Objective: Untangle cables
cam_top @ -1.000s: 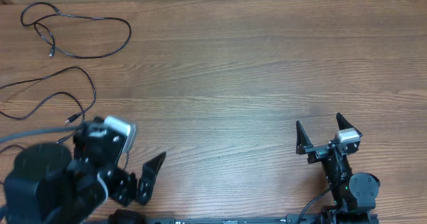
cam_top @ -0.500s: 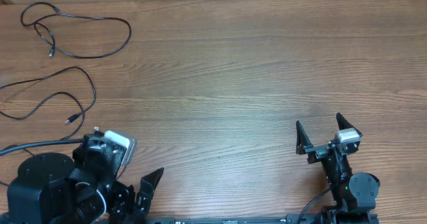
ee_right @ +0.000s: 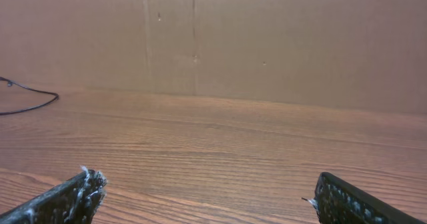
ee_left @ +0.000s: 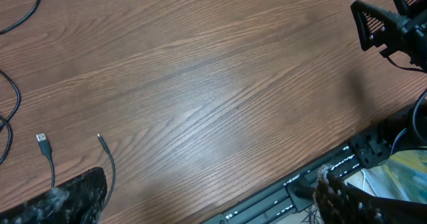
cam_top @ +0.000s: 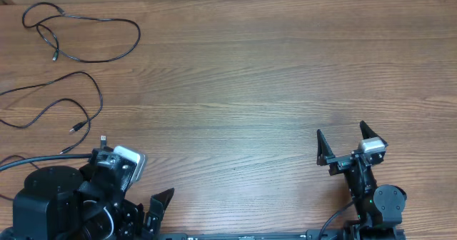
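Wood table (cam_top: 250,76) bears loose cables (cam_top: 138,33) at left, cardboard wall (ee_right: 267,37) behind.

Setting: robotics lab test bench.
Evidence:
- Bare brown wood-grain laminate table (cam_top: 250,76).
- Plain brown cardboard panel (ee_right: 267,37) as backdrop along the table's far edge.
- Black jointed left robot arm (cam_top: 57,204) and right robot arm (cam_top: 371,193), mounted at the near edge.
- Black base rail (ee_left: 293,187) with small lit indicators.
- Thin black cables (cam_top: 137,33), loose at the far left corner.
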